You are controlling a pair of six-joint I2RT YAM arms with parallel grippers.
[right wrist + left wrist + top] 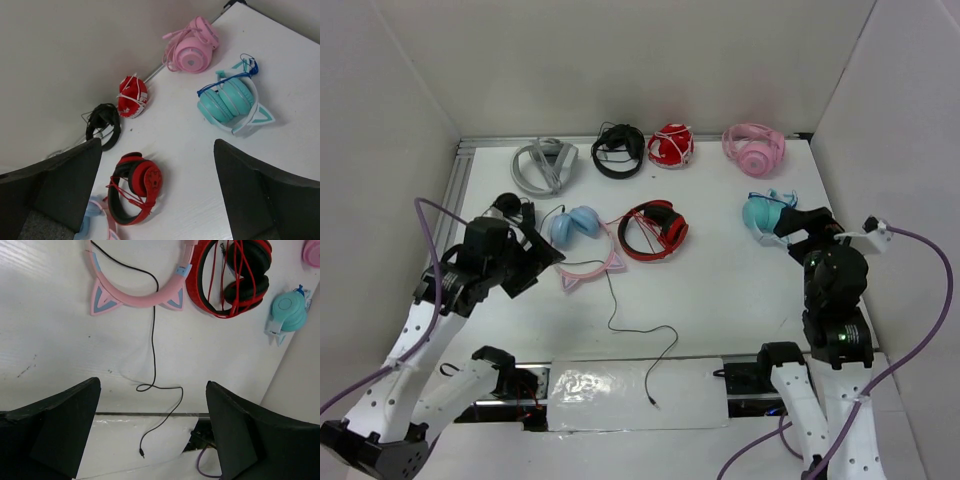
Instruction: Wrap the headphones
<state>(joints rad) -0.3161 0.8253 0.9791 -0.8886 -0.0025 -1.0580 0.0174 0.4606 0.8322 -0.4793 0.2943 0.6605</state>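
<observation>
The headphones lie left of centre on the table: light-blue ear cups [575,225] and a pink headband [590,266] with two cat ears. The thin black cable [638,330] trails loosely toward the near edge and ends in a plug [655,404]. My left gripper [542,255] is open and empty, just left of the headband. In the left wrist view the headband [145,297], cable [153,340] and plug [142,455] lie ahead of the open gripper [152,435]. My right gripper [795,222] is open and empty at the right, and a light-blue cup [89,225] shows at its view's bottom left.
Red-and-black headphones [655,230] lie right beside the pink headband. A teal pair [765,212] sits under the right gripper. Along the back lie grey [545,165], black [618,150], red-white [670,145] and pink [753,148] pairs. A clear sheet [620,392] covers the near edge.
</observation>
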